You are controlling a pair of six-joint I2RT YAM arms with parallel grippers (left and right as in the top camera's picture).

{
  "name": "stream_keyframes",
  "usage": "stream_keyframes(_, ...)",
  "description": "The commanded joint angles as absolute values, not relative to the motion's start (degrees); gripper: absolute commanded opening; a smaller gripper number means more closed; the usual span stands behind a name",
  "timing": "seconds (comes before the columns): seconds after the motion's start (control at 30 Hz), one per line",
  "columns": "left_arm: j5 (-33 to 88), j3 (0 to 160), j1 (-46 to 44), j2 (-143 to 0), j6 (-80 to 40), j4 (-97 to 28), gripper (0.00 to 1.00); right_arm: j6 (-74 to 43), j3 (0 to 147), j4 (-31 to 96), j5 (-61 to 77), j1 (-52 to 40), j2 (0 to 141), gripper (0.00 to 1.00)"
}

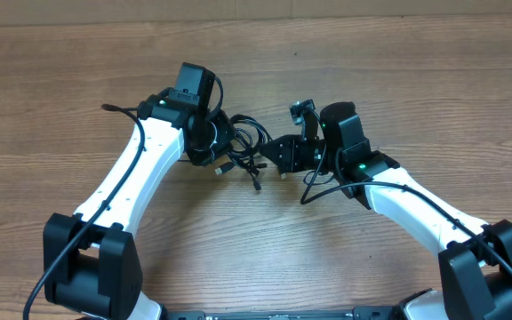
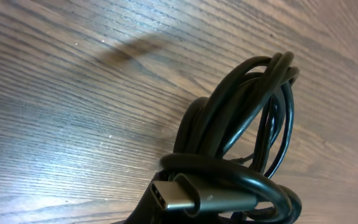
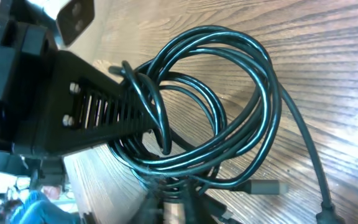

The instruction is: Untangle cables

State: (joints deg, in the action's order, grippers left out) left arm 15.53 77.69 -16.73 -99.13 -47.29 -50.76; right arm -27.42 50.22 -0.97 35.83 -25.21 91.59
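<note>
I am pulling apart the tangle of thin black cords with small plugs [image 1: 245,142] above the middle of the brown wooden table [image 1: 398,71]; my left claw [image 1: 212,149] is pinched shut on it, my right claw [image 1: 274,153] is slightly open, and next I should gently tug one loop free.

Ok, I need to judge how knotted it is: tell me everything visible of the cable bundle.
The cable bundle is several thin, glossy black cords, rubbery-looking, wound in overlapping loops. A flat, oval-mouthed plug lies across the coil; other ends hang above the wooden table. It hangs over the table's middle. The left gripper appears shut on it; one finger of the right gripper pokes through its loops.
</note>
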Motion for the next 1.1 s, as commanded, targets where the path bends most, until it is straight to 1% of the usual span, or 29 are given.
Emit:
stream_keyframes(0.0,16.99,77.67,-16.53,-99.31,-38.02,-51.11,0.04,-23.49,50.65,-1.8,35.46,-25.06,90.11,0.4)
stream_keyframes(0.03,18.44,77.67,-16.53,-99.31,-36.03,-51.07,0.04,-23.33,50.65,-1.85,35.42,-25.06,90.11,0.48)
stream_keyframes(0.07,19.77,77.67,-16.53,-99.31,-34.61,-50.92,0.04,-22.81,50.65,-1.87,35.46,-25.06,90.11,0.52)
stream_keyframes(0.1,21.37,77.67,-16.53,-99.31,-33.04,-50.7,0.04,-22.26,50.65,-1.83,35.42,-25.06,90.11,0.61)
stream_keyframes(0.13,22.9,77.67,-16.53,-99.31,-31.86,-50.61,0.04,-22.2,50.65,-1.85,35.44,-25.06,90.11,0.62)
stream_keyframes(0.17,23.77,77.67,-16.53,-99.31,-31.4,-50.61,0.04,-22.2,50.65,-1.87,35.44,-25.06,90.13,0.59)
stream_keyframes(0.27,24.82,77.67,-16.53,-99.31,-31.22,-50.68,0.04,-22.22,50.65,-2.02,35.44,-25.06,90.13,0.4)
stream_keyframes(0.43,26.63,77.67,-16.75,-99.31,-31.22,-50.65,0.04,-22.22,50.65,-2.07,35.46,-25.06,90.13,0.34)
stream_keyframes(0.5,26.65,77.67,-17.06,-99.31,-31.22,-50.65,0.04,-22.22,50.65,-2.11,35.51,-25.06,90.11,0.35)
stream_keyframes(0.57,26.65,77.67,-17.41,-99.31,-31.22,-50.59,0.04,-22.22,50.65,-2.24,35.73,-25.06,90.11,0.39)
stream_keyframes(0.6,26.65,77.67,-17.63,-99.31,-31.24,-50.57,0.04,-22.22,50.65,-2.26,35.75,-25.06,90.11,0.38)
stream_keyframes(0.63,26.65,77.67,-17.91,-99.31,-31.24,-50.46,0.04,-22.22,50.65,-2.31,35.73,-25.06,90.13,0.35)
stream_keyframes(0.77,26.61,77.67,-19.16,-99.31,-31.24,-49.78,0.04,-22.22,50.65,-2.28,35.7,-25.06,90.13,0.04)
stream_keyframes(1.07,26.59,77.67,-19.53,-99.31,-31.29,-49.01,0.04,-22.24,50.65,-2.24,35.59,-25.06,90.13,0.04)
